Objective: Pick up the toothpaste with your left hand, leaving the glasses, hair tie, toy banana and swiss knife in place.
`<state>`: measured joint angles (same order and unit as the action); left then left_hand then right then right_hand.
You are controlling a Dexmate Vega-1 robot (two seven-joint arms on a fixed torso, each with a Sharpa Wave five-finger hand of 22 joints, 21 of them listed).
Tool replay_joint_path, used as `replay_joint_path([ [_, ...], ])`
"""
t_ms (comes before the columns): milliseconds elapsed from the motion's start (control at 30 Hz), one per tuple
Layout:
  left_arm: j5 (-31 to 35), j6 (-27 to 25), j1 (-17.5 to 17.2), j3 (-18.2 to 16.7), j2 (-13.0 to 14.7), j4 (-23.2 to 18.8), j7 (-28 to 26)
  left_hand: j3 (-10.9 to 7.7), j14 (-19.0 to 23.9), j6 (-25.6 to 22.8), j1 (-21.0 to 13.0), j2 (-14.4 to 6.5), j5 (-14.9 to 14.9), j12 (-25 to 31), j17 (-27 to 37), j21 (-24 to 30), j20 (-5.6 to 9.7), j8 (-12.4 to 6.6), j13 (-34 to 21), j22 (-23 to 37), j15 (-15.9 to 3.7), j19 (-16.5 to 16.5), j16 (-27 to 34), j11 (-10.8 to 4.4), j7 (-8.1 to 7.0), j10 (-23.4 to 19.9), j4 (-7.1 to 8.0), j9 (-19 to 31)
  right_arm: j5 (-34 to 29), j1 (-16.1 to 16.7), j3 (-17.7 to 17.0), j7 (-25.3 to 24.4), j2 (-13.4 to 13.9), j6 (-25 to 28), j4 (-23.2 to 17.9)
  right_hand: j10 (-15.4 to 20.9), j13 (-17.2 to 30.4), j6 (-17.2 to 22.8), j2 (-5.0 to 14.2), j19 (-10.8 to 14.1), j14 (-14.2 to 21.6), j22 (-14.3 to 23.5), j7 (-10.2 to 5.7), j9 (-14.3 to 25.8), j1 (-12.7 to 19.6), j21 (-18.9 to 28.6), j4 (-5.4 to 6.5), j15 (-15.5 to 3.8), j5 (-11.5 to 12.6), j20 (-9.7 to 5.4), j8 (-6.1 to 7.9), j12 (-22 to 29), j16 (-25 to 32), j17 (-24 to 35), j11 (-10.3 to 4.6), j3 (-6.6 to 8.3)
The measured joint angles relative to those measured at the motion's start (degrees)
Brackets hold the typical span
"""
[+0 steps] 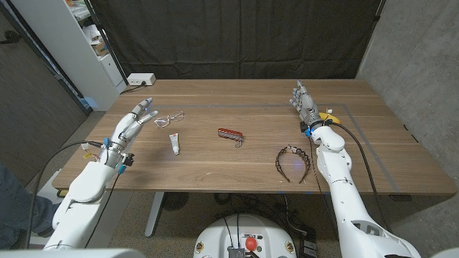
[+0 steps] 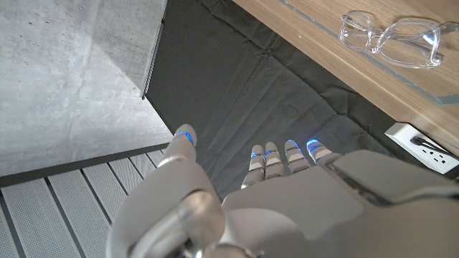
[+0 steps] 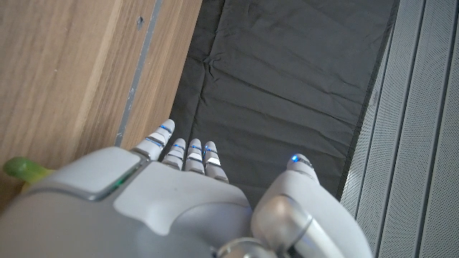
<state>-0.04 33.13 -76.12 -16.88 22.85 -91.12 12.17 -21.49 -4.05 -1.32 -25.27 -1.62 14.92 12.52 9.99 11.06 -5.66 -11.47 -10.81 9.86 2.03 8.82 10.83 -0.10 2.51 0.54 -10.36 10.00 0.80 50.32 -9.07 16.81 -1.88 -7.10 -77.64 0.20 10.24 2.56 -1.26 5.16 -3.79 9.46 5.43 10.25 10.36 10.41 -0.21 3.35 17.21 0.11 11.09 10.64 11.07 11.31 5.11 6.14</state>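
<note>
On the table [image 1: 373, 136]: one toothpaste tube [image 1: 174, 144], one pair of clear glasses [image 1: 169, 119], one red swiss knife [image 1: 230, 133], one dark hair band [image 1: 295, 160], one toy banana [image 1: 328, 115], partly hidden.

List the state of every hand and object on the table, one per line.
left hand: open, fingers apart, holds nothing, near the glasses.
right hand: open, holds nothing.
toothpaste: lying on the table, untouched.
glasses: resting on the table, arms folded.
swiss knife: lying on the table, closed.
hair tie: lying on the table.
toy banana: on the table, mostly hidden behind the right wrist.
</note>
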Motion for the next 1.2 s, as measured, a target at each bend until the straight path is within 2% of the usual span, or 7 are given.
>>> replay_joint_path([
  [667,4.7,-1.5,0.8,-0.6,3.0,0.4,-0.5,-1.19,0.1,0.0,-4.3,0.0,0.9,0.0,0.0,0.0,-0.29,0.0,0.0,0.0,-0.51,-0.3,0.0,-1.05,-0.41,-0.4,-0.22,0.0,-1.9,0.0,1.2,-2.1,-0.9,1.1,-1.6,0.0,0.0,0.0,0.0,0.0,0.0,0.0,0.0,0.0,0.0,0.0,-0.11,0.0,0.0,0.0,0.0,0.0,0.0,0.0,0.0,-0.11],
  [800,5.6,-2.1,0.8,-0.6,3.0,0.4,-0.5,-1.36,0.1,0.0,-5.2,0.2,0.9,0.0,0.0,0.0,-0.29,0.0,0.0,0.0,-0.51,-0.3,0.0,-1.05,-1.0,-0.4,-0.39,0.0,-1.9,-0.3,1.3,-2.1,-1.2,1.1,-1.3,0.0,0.0,0.0,0.0,0.0,0.0,0.0,0.0,0.0,0.0,0.0,-0.11,0.0,0.0,0.0,0.0,0.0,0.0,0.0,0.0,-0.11],
  [833,6.0,-2.4,1.6,-0.6,4.4,0.5,-0.5,-1.43,0.1,0.0,-5.5,0.4,0.9,0.0,0.0,0.0,-0.29,0.0,0.0,0.0,-0.51,-0.3,0.0,-1.05,-1.0,-0.4,-0.46,0.0,-2.3,-0.4,1.3,-2.7,-1.2,0.9,-1.2,0.0,0.0,0.0,0.0,0.0,0.0,0.0,0.0,0.0,0.0,0.0,-0.11,0.0,0.0,0.0,0.0,0.0,0.0,0.0,0.0,-0.11],
  [867,6.5,-2.7,1.6,-0.6,4.4,0.5,-0.5,-1.61,0.3,0.0,-5.9,0.2,0.9,0.0,0.0,0.0,-0.29,0.0,0.0,0.0,-0.71,-0.3,0.0,-1.05,-1.0,-0.4,-0.32,0.0,-2.3,-0.5,1.3,-2.7,-1.3,0.9,-1.1,0.0,0.0,0.0,0.0,0.0,0.0,0.0,0.0,0.0,0.0,0.0,-0.11,0.0,0.0,0.0,0.0,0.0,0.0,0.0,0.0,-0.11],
  [1200,10.3,-5.1,1.0,-0.4,6.1,-2.5,-0.8,-2.08,0.4,0.0,-8.0,0.7,1.2,0.0,0.0,0.0,-0.32,0.0,0.0,0.0,-0.81,-0.3,0.0,-1.35,-1.0,-0.7,-0.44,0.0,-2.6,-0.9,1.4,-3.1,-1.7,0.2,-0.4,0.0,0.0,0.0,0.0,0.2,0.0,0.0,0.0,0.0,0.0,0.0,-0.27,0.0,0.0,0.21,0.0,0.0,0.4,0.0,0.0,-0.27],
])
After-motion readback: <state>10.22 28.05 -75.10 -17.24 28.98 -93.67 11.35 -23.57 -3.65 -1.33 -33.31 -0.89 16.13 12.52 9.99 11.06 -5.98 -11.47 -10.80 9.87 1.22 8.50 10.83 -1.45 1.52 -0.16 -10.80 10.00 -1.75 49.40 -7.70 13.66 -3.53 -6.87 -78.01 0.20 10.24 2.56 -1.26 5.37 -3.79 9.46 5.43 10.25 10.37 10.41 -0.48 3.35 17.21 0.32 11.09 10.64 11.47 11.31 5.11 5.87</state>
